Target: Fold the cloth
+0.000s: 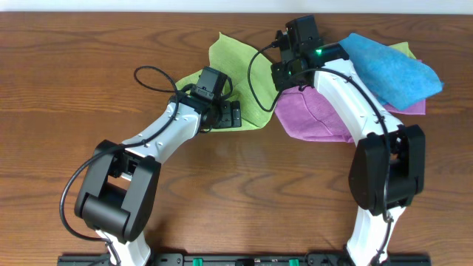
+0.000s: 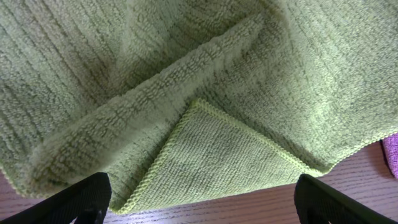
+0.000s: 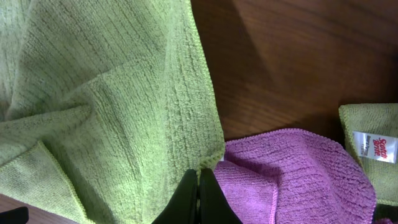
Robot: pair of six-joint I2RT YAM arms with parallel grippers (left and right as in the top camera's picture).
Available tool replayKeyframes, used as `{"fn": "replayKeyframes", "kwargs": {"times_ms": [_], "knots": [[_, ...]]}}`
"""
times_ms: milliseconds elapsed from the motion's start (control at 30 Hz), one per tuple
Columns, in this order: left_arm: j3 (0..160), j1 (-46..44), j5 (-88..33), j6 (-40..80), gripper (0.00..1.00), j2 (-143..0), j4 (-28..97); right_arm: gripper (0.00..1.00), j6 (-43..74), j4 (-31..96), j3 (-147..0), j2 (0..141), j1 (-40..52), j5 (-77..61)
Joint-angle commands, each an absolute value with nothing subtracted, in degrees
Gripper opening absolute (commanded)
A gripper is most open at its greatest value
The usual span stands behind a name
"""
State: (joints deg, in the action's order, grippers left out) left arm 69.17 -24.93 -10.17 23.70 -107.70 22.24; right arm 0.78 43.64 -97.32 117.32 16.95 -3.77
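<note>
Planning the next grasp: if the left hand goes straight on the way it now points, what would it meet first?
The green cloth. The open left hand points at its turned-over corner, with nothing showing in between. How far off the cloth lies is unclear from the wrist view.

white tag (image 3: 371, 148), red print apparently "Scotch-Brite", on green cloth corner (image 3: 375, 182) at right

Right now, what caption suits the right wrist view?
Closed right gripper at the green cloth edge, beside a purple cloth on a wooden table.
</note>
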Motion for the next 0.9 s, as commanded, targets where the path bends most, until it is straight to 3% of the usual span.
{"fn": "replayKeyframes", "kwargs": {"times_ms": [0, 400, 567, 867], "knots": [[70.78, -25.21, -10.57, 22.7, 0.95, -108.99, 21.91, 0.01, -0.05, 43.31, -97.76, 117.03, 16.91, -3.22], [71.48, -26.41, -14.28, 22.96, 0.95, -112.81, 18.87, 0.01, -0.95, 43.07, -97.76, 117.03, 16.88, -3.2], [71.53, -26.85, -24.84, 22.94, 0.95, -112.81, 15.99, 0.01, -0.93, 42.81, -97.76, 117.03, 16.88, -3.2], [71.53, -29.19, -25.1, 22.28, 0.96, -112.81, 21.76, 0.01, -0.93, 42.46, -97.76, 117.03, 16.84, -2.96]]}}
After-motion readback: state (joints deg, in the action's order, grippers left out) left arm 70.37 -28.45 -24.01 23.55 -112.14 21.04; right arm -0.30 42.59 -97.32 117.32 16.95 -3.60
